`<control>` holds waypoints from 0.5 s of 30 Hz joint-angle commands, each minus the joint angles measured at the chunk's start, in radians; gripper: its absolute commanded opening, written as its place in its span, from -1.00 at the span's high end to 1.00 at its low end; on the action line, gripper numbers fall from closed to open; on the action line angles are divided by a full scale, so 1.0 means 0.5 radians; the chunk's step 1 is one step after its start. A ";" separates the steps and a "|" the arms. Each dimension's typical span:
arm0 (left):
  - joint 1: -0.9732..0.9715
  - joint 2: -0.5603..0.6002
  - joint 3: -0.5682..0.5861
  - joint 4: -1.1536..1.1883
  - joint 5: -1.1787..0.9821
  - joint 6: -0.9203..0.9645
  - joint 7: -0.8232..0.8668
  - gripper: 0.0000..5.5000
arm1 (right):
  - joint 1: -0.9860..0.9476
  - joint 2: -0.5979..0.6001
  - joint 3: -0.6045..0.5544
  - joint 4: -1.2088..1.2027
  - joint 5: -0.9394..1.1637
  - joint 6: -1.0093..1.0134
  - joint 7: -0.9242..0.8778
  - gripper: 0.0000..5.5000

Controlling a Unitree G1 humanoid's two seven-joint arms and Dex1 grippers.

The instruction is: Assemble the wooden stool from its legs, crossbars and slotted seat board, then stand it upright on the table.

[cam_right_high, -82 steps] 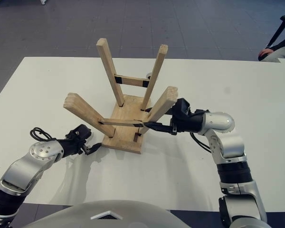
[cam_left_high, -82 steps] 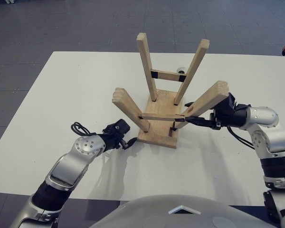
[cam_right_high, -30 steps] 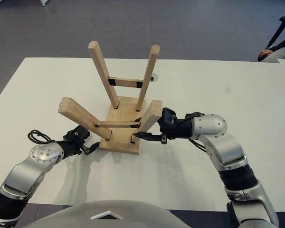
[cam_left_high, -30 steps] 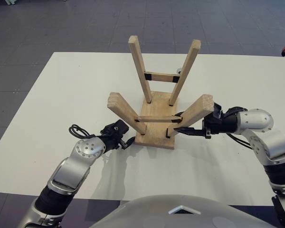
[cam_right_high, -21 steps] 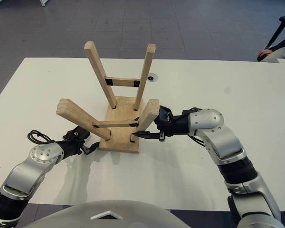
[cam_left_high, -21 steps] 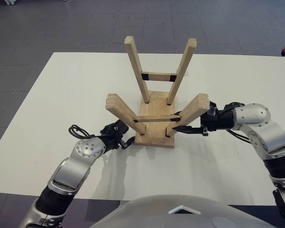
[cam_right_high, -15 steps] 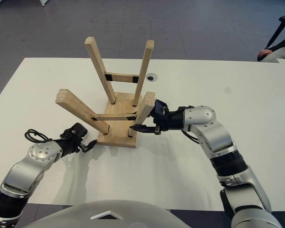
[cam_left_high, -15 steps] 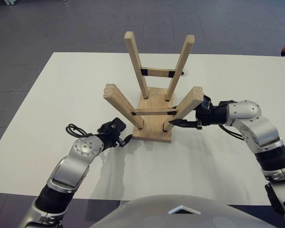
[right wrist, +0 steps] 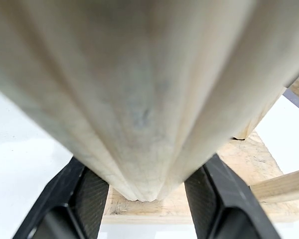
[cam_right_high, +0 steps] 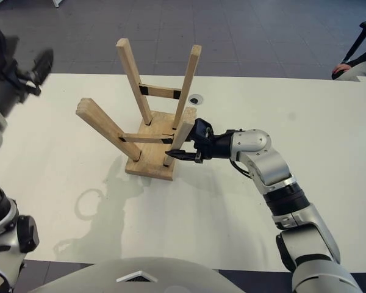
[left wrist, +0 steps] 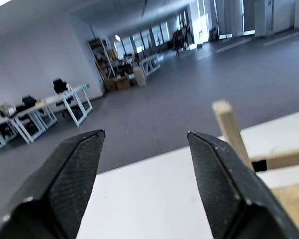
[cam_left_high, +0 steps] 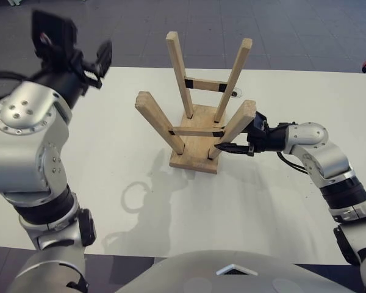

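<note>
The upturned stool (cam_left_high: 194,161) sits seat-down at 12 o'clock; the right gripper (cam_left_high: 224,148), in from 3 o'clock, clasps its near-right leg (cam_left_high: 236,125), which leans toward 1 o'clock, while the left gripper (left wrist: 144,137) gapes empty, high at 10 o'clock.

- the left gripper (cam_left_high: 78,49) has left the table surface beside the near left corner of the seat board (cam_left_high: 195,160) and now hangs high, well apart from it.
- the right gripper (cam_left_high: 223,148), clamped on the near right leg (cam_left_high: 236,126), has drawn inward, and the seat board has slid slightly leftward and farther away with it.
</note>
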 commanded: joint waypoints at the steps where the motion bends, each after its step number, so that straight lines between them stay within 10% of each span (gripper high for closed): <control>1: -0.370 -0.334 -0.300 -0.269 -0.126 0.415 0.118 0.16 | 0.231 -0.069 0.217 0.334 -0.376 0.195 -0.096 0.26; 15: -0.107 -0.492 -1.522 -0.123 0.059 0.719 0.511 0.23 | 0.200 -0.047 0.245 0.373 -0.383 0.153 -0.102 0.26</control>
